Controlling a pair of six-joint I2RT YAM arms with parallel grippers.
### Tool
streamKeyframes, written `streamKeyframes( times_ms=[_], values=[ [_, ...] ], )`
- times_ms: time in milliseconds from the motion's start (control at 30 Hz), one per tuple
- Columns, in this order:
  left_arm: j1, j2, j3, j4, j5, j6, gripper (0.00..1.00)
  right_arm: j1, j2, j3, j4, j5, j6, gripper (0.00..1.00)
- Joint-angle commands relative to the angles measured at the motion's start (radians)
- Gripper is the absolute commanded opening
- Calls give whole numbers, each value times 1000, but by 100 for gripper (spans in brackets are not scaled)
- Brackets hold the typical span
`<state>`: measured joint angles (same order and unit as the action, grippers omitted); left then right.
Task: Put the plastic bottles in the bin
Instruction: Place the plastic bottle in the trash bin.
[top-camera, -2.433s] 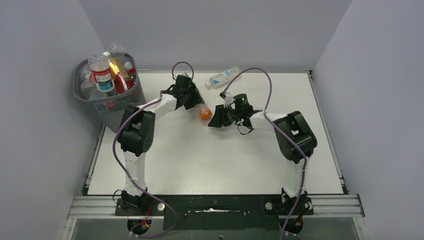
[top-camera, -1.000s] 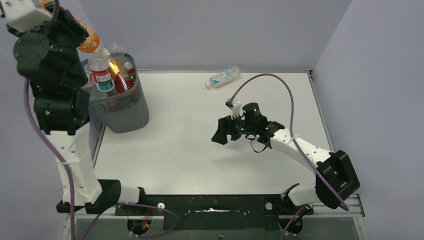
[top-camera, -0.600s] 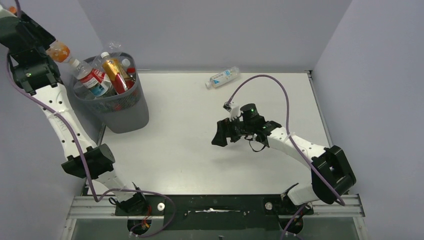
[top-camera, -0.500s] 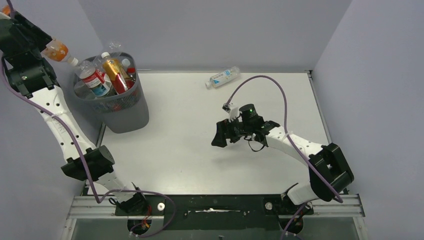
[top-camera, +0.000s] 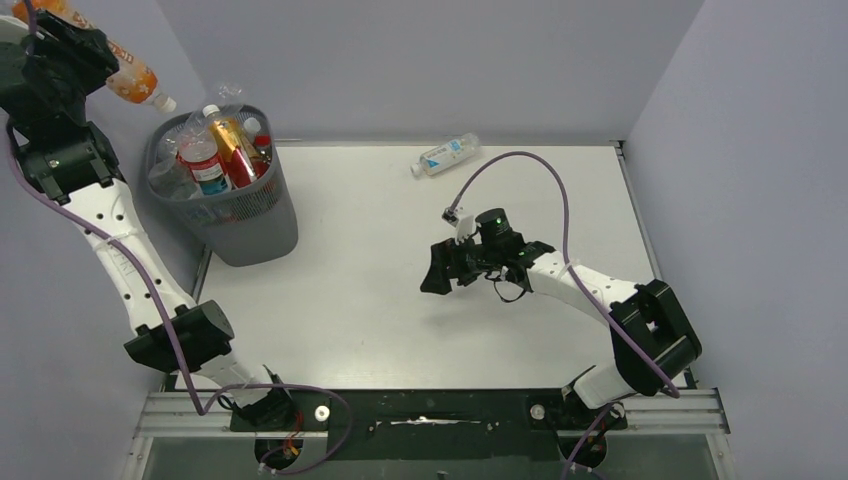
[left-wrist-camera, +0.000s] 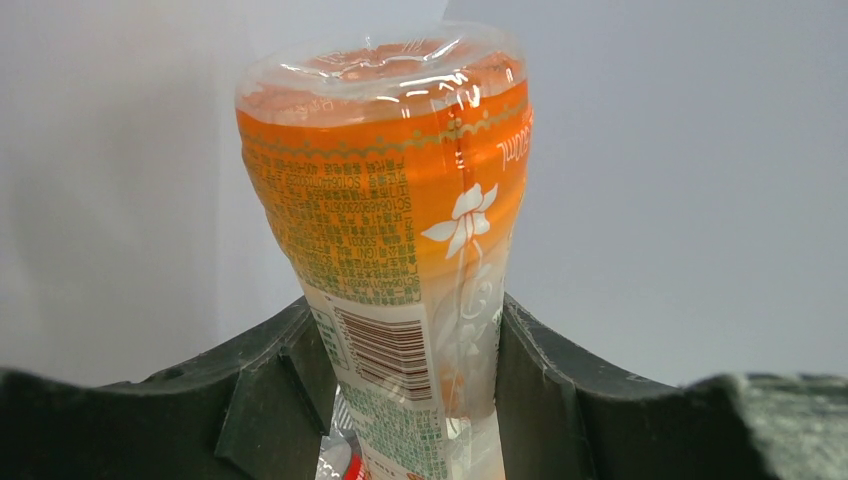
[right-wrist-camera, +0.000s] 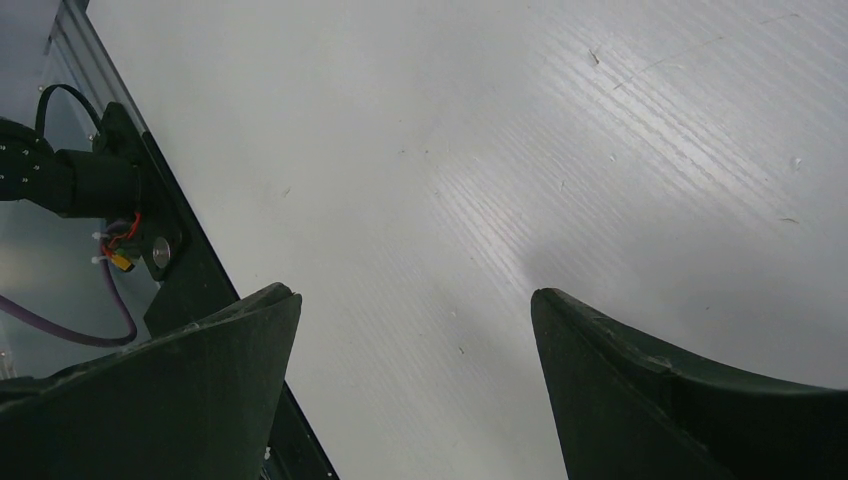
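My left gripper (top-camera: 72, 42) is raised high at the far left and shut on an orange bottle (top-camera: 128, 72). The bottle is tilted, its white cap pointing down toward the bin (top-camera: 240, 225), a dark grey mesh basket left of the table that holds several plastic bottles (top-camera: 215, 150). The left wrist view shows this orange bottle (left-wrist-camera: 400, 200) pinched between my black fingers (left-wrist-camera: 275, 390). A clear bottle with a blue label (top-camera: 446, 154) lies at the table's far edge. My right gripper (top-camera: 432, 270) hovers open over the table's middle, with only bare white table (right-wrist-camera: 480, 150) between its fingers.
Grey walls close in on three sides, and the left arm stands close to the left wall. A black rail (top-camera: 430, 412) with the arm bases runs along the near edge. A purple cable (top-camera: 540, 165) loops above the right arm.
My left arm has carried the orange bottle from the table's middle up to the far left above the bin, then tipped its cap toward the bin. The right gripper has drifted slightly toward the near edge.
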<state>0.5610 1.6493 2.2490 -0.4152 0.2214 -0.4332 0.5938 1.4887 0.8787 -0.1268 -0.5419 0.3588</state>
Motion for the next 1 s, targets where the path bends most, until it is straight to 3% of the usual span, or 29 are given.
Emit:
streamKeyframes(
  times_ms=[0,133,333,667,967],
  values=[
    [-49,1,-21,69,-8,40,44,7,-13,-7,63,-18,11,89],
    [-165,54,1,25,-136,152,44,8,-19,-16,61,-15,7,89],
    [-184,97,-24,-15,-264,164,44,8,-37,-38,69,-9,14,89],
    [-202,50,-180,223,-240,186,44,9,-20,-54,68,-31,15,89],
    [-225,53,-298,345,-355,334,45,18,58,-15,32,-77,55,89]
  ],
)
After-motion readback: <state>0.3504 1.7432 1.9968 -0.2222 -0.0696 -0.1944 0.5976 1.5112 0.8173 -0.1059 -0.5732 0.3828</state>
